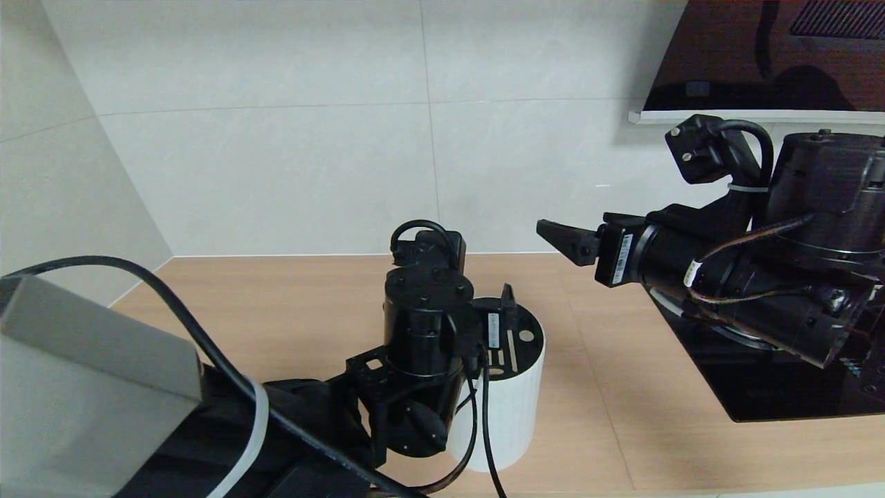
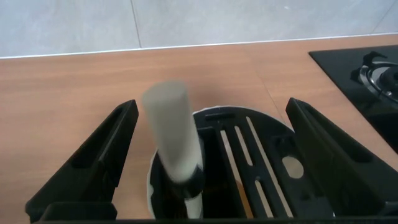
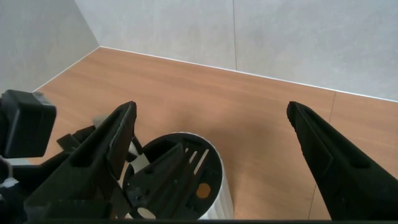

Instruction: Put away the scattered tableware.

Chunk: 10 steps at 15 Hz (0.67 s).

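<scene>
Writing: white sticker (image 1: 494, 330) on the left arm's wrist, second sticker (image 1: 626, 249) on the right arm's wrist. Print on both too small to read.

Left pincer (image 2: 211, 106) hangs right over the holder (image 1: 508, 408), low centre of the head frame. Jaws are spread wide, gripping nothing. Btw its fingers (image 2: 93, 168), touching neither, 1 white-handled utensil (image 2: 169, 134) stands tilted in the holder's big opening, w/ a black collar at lid level.

Holder is a white ribbed cylinder, upright, w/ a black lid (image 2: 277, 143) that has 4 narrow slots + 2 round holes. It stands on the wood table (image 1: 276, 311), near the front edge at frame bottom.

Right pincer (image 3: 210, 109) is up in the air at mid-right of the head frame, higher than the holder and pointing toward frame left. Jaws also wide apart, nothing in them.

Edges/room: bare wood runs from the holder back to the tiled wall (image 1: 276, 138) and out toward frame left, where a side wall makes a corner. A strip of bare wood lies btw the holder and the black cooktop (image 1: 760, 387) at lower right. The cooktop's near edge runs on a diagonal. Dark hood (image 1: 760, 55) sits upper right, above the right arm.

Count: 1 holder, 1 utensil, 2 pincers, 2 stickers, 1 cooktop, 1 hood.
</scene>
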### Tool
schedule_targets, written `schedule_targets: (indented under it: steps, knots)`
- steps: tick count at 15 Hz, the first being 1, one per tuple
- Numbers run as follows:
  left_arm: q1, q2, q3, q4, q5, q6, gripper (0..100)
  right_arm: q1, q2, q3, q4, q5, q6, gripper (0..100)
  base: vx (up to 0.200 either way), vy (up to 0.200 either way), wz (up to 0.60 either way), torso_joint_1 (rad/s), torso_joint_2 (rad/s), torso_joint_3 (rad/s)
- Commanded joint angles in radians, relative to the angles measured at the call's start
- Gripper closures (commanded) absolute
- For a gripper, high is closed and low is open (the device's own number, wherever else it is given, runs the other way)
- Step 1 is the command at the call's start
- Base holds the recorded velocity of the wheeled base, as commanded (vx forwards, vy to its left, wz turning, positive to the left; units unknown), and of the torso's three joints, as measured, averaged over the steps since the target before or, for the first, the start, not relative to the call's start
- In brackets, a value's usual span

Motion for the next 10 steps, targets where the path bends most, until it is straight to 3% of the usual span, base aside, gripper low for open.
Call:
schedule_targets:
  steps: [1, 3, 6, 8, 10]
  knots:
    - [0.000, -0.183, 0.092, -0.007, -0.094, -0.002, 0, 0.001, -0.001, 0.000, -0.001, 0.000, 0.000, 0, 0.000, 0.000, 0.00, 0.000, 0.00, 0.000]
    - [0.000, -0.313, 0.158, -0.013, -0.198, -0.002, 0, -0.003, -0.011, 0.000, 0.001, -0.001, 0.000, 0, 0.000, 0.000, 0.00, 0.000, 0.00, 0.000]
    - [0.008, -0.463, 0.175, -0.038, -0.250, 0.001, 0, -0.026, -0.079, 0.005, 0.007, -0.006, -0.002, 0, 0.000, 0.000, 0.00, 0.000, 0.00, 0.000]
    - [0.081, -0.581, 0.178, -0.033, -0.309, 0.007, 0, -0.055, -0.166, 0.051, 0.010, -0.015, -0.005, 0, 0.000, 0.000, 0.00, 0.000, 0.00, 0.000]
    - [0.196, -0.707, 0.221, -0.015, -0.382, 0.007, 0, -0.104, -0.303, 0.152, 0.010, -0.018, -0.006, 0, 0.000, 0.000, 0.00, 0.000, 0.00, 0.000]
